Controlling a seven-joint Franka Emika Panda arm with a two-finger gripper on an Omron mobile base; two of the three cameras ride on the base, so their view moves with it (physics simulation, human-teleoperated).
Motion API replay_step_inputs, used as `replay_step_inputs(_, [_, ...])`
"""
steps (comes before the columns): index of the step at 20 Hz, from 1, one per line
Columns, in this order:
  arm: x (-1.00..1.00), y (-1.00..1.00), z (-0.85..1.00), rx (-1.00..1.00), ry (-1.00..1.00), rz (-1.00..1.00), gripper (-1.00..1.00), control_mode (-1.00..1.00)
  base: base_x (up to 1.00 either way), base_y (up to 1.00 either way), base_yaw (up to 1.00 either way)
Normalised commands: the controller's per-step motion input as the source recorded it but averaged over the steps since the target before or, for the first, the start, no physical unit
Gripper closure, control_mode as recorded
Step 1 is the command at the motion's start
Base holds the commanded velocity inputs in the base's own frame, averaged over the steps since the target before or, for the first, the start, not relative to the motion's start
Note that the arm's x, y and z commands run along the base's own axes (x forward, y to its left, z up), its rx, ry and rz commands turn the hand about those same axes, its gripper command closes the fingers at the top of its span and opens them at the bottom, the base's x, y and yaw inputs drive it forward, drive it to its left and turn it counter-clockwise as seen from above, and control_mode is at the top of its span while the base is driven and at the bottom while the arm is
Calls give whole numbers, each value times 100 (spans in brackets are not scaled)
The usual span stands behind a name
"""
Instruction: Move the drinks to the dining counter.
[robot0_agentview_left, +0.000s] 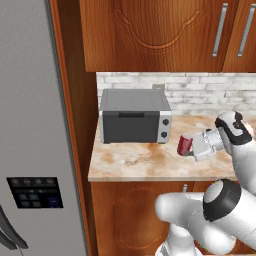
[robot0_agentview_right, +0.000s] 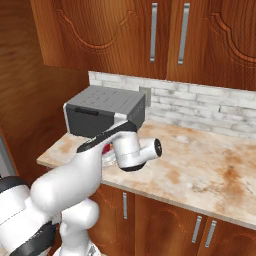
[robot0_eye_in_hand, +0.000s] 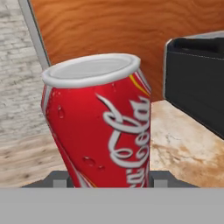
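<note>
Red can (robot0_eye_in_hand: 98, 127) with silver top sits between the fingers (robot0_eye_in_hand: 105, 181), filling the hand view close up and tilted a little in it; white script logo on its side. Fingers partly open, one dark tip (robot0_eye_in_hand: 59, 178) on each side of the can at its base, closed onto it, so the can is gripped. In the left base view the can (robot0_agentview_left: 184, 144) is just right of the grey toaster oven (robot0_agentview_left: 135, 116), at the tip of the gripper (robot0_agentview_left: 192, 146), over the marbled counter (robot0_agentview_left: 135, 162); cannot tell if it touches the counter or is lifted. White tile backsplash (robot0_agentview_left: 200, 90) behind, brown wood cabinets (robot0_agentview_left: 150, 35) above, grey fridge (robot0_agentview_left: 30, 125) at far left. In the right base view the arm covers most of the can, a bit of red (robot0_agentview_right: 106, 148) shows beside the wrist, near the front of the toaster oven (robot0_agentview_right: 102, 112).
</note>
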Motion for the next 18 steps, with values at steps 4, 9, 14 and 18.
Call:
replay_step_inputs(4, [-99,0,54,0,-5,1,100,-100,0,0,0])
replay_step_inputs(9, [-69,0,61,0,-1,0,100,-100,0,0,0])
replay_step_inputs(14, [-30,1,47,-1,0,0,100,-100,0,0,0])
replay_step_inputs(18, [-1,0,0,0,0,0,100,-100,0,0,0])
